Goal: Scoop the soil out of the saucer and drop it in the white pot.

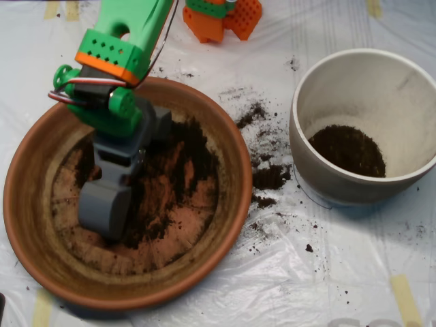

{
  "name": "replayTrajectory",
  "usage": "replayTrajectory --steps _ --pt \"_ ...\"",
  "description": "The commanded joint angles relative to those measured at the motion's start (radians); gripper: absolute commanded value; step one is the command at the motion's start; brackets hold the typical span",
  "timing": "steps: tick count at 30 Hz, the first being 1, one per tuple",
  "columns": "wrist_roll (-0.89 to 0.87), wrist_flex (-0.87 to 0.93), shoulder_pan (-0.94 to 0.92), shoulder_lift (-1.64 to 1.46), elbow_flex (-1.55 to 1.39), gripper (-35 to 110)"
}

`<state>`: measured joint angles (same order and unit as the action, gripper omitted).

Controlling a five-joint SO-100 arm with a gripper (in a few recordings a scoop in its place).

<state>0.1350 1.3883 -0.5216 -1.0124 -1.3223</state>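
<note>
**Inspector:** Your scoop (103, 212) is down inside the saucer (41, 153), on the left part of its floor, with its grey shell resting against the soil (178, 178). The green and orange arm (122, 48) comes in from the top left, over the saucer's rim.

**Operator:** Is the scoop closed on anything?

**Inspector:** No. The shell halves are wide open.

**Operator:** Where is the soil, then?

**Inspector:** In three places. Most of it lies in the saucer, a dark patch across the middle and upper right of the ridged floor, thinning to bare clay at the lower left. A second heap (347, 150) sits at the bottom of the white pot (409, 82), which stands upright to the right of the saucer, apart from it. The third lot is spilled crumbs (267, 176) on the plastic sheet (286, 272) between the two vessels, thickest just beside the saucer's right rim.

**Operator:** Anything else on the bench?

**Inspector:** An orange printed part (225, 17) at the top edge, above the spill.
</note>
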Motion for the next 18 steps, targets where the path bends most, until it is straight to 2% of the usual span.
replayTrajectory --steps 1,5,18 --pt "0.034 0.049 -0.031 0.066 0.21 65" --pt "0.052 0.12 -0.032 0.14 0.331 64" --pt "0.084 0.092 -0.035 0.147 0.265 46"
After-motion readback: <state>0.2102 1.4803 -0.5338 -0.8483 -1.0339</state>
